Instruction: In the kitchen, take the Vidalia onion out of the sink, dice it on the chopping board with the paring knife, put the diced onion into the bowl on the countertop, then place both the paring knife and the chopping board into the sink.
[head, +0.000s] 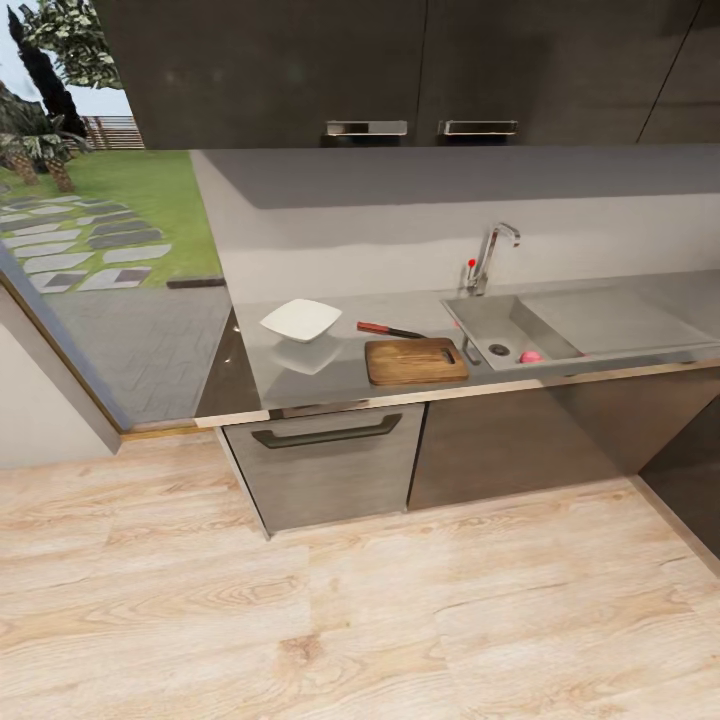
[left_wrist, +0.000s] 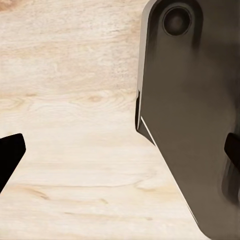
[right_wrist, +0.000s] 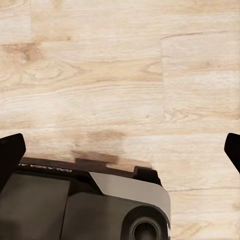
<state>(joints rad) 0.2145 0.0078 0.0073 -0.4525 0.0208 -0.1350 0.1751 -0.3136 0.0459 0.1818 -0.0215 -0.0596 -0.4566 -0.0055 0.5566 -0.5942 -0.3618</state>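
The head view takes in the kitchen run from across a wide stretch of bare wood floor (head: 330, 620). The glossy grey countertop (head: 330, 385) carries one sink (head: 600, 325) with a chrome tap (head: 490, 255), one white bowl (head: 300, 318), one chopping board (head: 415, 360) near the front edge just beside the sink, and one red-handled paring knife (head: 388, 329) lying just behind the board. A small pinkish rounded thing, apparently the Vidalia onion (head: 530, 356), sits in the basin near the drain.

The wrist views look down at floor planks and dark robot body parts. The left gripper (left_wrist: 120, 155) and right gripper (right_wrist: 120, 150) each show fingertips at opposite picture edges, spread wide and empty.
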